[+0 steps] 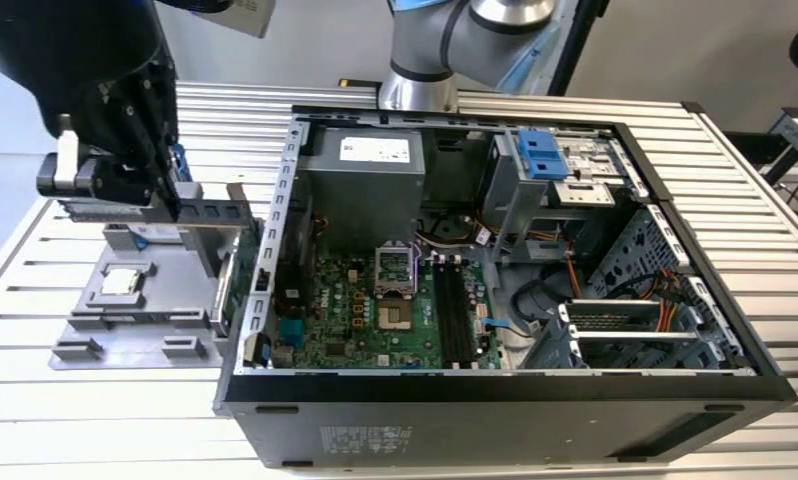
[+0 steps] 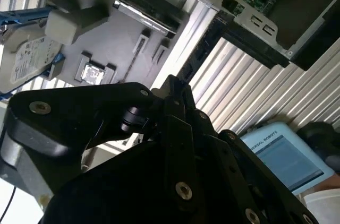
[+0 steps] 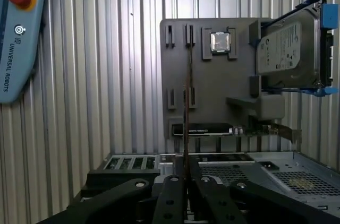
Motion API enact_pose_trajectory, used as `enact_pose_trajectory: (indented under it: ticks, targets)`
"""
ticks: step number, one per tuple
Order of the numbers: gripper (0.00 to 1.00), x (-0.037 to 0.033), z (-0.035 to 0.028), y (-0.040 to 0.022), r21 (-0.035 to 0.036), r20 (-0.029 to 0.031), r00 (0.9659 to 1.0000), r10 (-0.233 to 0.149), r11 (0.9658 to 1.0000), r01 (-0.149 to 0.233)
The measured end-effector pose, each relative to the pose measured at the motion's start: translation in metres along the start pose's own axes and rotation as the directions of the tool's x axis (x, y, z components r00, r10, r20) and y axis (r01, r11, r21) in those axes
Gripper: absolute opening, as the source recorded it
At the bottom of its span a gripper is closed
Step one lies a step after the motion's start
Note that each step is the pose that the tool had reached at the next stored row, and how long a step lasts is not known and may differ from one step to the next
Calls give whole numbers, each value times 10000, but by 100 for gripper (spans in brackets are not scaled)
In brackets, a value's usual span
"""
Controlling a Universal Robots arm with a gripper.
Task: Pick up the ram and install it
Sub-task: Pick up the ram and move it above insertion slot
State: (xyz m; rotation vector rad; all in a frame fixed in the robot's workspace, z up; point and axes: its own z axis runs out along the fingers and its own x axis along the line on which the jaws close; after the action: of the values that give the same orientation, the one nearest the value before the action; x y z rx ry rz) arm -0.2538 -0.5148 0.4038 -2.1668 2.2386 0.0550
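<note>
In the first wrist view the ram (image 3: 188, 102) appears edge-on as a thin dark stick reaching out from between my fingertips, and my gripper (image 3: 186, 175) is shut on it. It hangs over the grey parts tray (image 3: 223, 102), in line with the tray's narrow slots. In the exterior view my gripper (image 1: 159, 190) is above that tray (image 1: 106, 320), to the exterior view's left of the open computer case (image 1: 287, 180). The motherboard's black memory slots (image 1: 453, 310) lie inside the case, well apart from my gripper.
The tray also carries a silver hard drive in a blue bracket (image 3: 289, 49), a processor chip (image 3: 220, 42) and an upright green card (image 1: 226, 285). A blue-grey pendant (image 3: 21, 33) lies on the slatted table. The arm's base (image 1: 419, 90) stands behind the case.
</note>
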Motion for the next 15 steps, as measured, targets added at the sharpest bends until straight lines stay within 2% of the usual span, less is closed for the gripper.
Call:
enact_pose_trajectory:
  ticks: [11, 15]
  targets:
    - [0, -16, -3, -499, -29, -1, 10000, 1, 10000, -1]
    - [0, -22, -4, -660, -39, -2, 10000, 2, 10000, -2]
